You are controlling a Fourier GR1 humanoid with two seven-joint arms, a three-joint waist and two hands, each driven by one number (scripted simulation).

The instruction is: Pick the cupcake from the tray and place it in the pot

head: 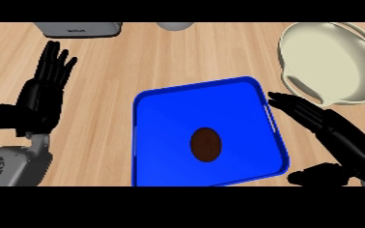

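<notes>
The cupcake [205, 144] sits on the blue tray [164, 121], the right hand [324, 125] open just beside its rim, the pot [324, 63] beyond, left hand [43, 94] open at the left edge.

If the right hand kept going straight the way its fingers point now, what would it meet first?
Probably the blue tray's right rim, just ahead of the right hand. Height is unclear; passing above, it would cross the tray's far corner onto bare counter.

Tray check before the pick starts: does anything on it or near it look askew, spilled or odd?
Nothing spilled or damaged. The blue tray sits turned at a slight angle on the counter, with the cupcake on it. The pot lies apart, at upper right, cut off by the view's edge. The right robot hand is open beside the tray.
</notes>
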